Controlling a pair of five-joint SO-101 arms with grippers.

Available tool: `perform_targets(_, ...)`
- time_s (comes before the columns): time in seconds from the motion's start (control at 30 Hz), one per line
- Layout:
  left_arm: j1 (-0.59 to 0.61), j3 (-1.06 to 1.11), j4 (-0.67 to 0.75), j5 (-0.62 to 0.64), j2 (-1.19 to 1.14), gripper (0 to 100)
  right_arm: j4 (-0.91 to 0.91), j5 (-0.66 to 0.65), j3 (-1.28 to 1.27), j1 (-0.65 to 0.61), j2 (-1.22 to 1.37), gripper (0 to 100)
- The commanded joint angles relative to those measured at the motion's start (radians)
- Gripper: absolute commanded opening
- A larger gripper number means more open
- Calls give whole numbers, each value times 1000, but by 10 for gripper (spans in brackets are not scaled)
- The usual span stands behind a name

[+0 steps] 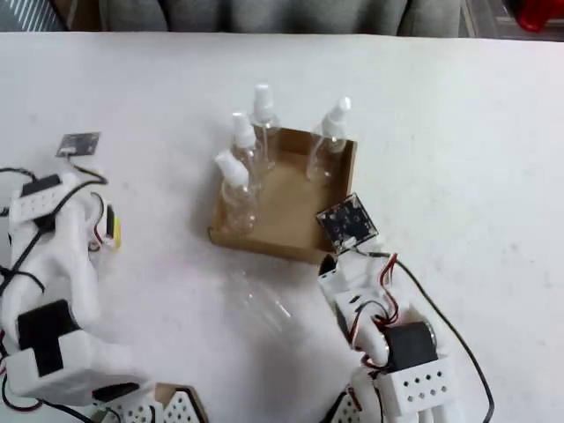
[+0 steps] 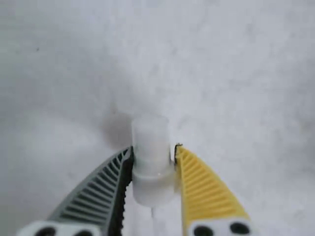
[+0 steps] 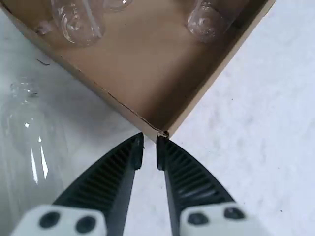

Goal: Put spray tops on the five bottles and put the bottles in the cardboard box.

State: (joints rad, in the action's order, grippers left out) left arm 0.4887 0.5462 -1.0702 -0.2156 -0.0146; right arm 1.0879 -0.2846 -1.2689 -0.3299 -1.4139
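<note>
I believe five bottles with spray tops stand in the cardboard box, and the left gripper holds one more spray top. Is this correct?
Not quite. The high view shows only four bottles with tops standing in the cardboard box. The fifth bottle lies on the table beside the box, without a top. The left gripper does hold a spray top.

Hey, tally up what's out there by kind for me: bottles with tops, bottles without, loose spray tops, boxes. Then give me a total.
Capped bottles: 4
Uncapped bottle: 1
Loose spray top: 1
Cardboard box: 1
Total: 7
</note>
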Motion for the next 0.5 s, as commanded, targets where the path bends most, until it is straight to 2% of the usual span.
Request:
perform_targets(0.0,50,21,109,52,54,23,15,-52,112,-45,1,17)
perform_targets(0.1,74,21,129,83,47,23,59,-114,176,-97,2,17)
perform_targets(0.23,76,21,150,87,42,24,147,-123,272,-217,56,17)
perform_targets(0.47,73,25,173,87,41,24,282,-117,532,-344,472,18)
